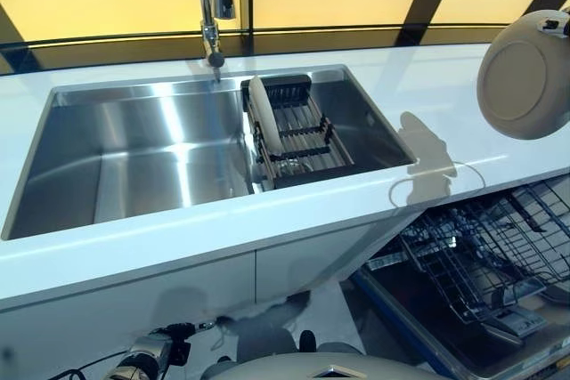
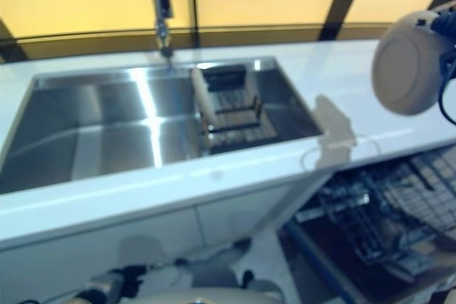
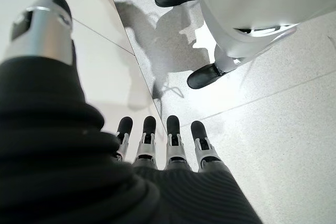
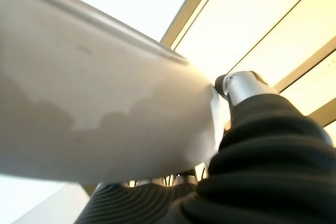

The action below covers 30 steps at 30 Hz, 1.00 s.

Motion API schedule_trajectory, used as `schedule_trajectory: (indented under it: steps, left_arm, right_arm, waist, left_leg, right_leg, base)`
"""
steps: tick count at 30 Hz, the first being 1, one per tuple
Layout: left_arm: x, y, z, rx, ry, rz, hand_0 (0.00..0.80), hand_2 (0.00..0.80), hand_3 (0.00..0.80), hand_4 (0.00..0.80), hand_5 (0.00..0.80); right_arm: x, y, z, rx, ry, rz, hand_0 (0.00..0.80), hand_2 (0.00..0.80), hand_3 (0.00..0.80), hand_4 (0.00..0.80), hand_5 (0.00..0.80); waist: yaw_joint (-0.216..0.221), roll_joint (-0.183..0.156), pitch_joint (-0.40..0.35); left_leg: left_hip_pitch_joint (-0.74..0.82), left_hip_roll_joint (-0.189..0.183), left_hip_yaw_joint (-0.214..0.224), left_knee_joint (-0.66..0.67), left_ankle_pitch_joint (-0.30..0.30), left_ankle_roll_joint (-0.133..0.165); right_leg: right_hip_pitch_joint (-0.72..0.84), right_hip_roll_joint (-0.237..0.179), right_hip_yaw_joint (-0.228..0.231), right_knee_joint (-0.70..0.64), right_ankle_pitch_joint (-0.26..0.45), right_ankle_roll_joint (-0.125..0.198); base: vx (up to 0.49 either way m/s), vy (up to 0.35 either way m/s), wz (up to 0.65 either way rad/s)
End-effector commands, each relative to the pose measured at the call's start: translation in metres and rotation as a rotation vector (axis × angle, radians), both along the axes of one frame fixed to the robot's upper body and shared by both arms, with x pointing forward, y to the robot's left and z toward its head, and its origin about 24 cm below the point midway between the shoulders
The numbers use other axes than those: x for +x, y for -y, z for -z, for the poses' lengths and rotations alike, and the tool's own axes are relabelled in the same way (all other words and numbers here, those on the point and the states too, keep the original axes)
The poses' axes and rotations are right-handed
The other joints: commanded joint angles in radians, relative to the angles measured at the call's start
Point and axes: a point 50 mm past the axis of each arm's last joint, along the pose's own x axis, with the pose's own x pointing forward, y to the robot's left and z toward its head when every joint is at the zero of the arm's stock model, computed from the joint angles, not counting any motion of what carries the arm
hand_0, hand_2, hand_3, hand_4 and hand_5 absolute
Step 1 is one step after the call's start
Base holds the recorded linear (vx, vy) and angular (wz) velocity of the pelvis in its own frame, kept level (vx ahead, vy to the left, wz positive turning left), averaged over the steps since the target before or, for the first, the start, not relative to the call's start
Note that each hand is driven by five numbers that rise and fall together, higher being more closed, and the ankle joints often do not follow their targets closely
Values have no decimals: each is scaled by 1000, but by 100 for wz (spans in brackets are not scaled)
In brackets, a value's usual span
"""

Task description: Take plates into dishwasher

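Note:
My right hand holds a beige plate on edge, high over the white counter at the right, above the open dishwasher rack. In the right wrist view the plate fills the frame, with the thumb pressed on its rim. A second pale plate stands upright in the dark drying rack inside the steel sink. My left hand hangs low beside the cabinet with its fingers straight, holding nothing.
A tap stands behind the sink. The white counter runs between sink and dishwasher. The dishwasher's wire rack is pulled out at the lower right. White cabinet doors lie below the counter.

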Motion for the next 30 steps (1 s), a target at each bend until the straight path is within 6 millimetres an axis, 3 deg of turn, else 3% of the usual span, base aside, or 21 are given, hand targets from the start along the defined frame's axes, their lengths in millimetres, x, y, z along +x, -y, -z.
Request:
schedule_trajectory:
  steps: [1, 8, 16, 30]
  left_arm:
    - [3, -19, -6, 71, 13, 55, 0, 0, 0, 0, 0]
    - [6, -23, -8, 78, 33, 50, 0, 0, 0, 0, 0]
    - [9, -29, -11, 88, 54, 56, 0, 0, 0, 0, 0]
    - [19, -32, -15, 88, 81, 71, 0, 0, 0, 0, 0]
  right_arm:
    - [-19, 11, -31, -92, 81, 8, 800, 800, 800, 800, 800]
    - [-33, 19, -5, -74, 22, -26, 800, 800, 800, 800, 800]
    - [-56, 31, 44, -83, -51, -28, 800, 800, 800, 800, 800]
    - [-65, 22, 126, -53, -182, -21, 800, 800, 800, 800, 800]
  waist:
    - [-8, 9, -25]
    - [-56, 19, -19]
    - [-100, 25, -7]
    - [-114, 48, 29]
  left_leg:
    - [-9, -14, 7, 25, -52, 48]
    - [-8, -9, 40, 27, -54, 52]
    - [-10, -6, 73, 36, -60, 59]
    - [-6, -8, 84, 51, -77, 71]
  right_leg:
    - [-15, -3, 19, 92, -64, 93]
    - [-39, 4, 36, 96, -54, 99]
    - [-63, 9, 43, 95, -39, 105]
    - [-76, 1, 32, 113, -45, 109]
  base:
    - [-35, -9, -21]
    - [-35, -19, -14]
    - [-38, -30, -17]
    - [-21, -51, -8]
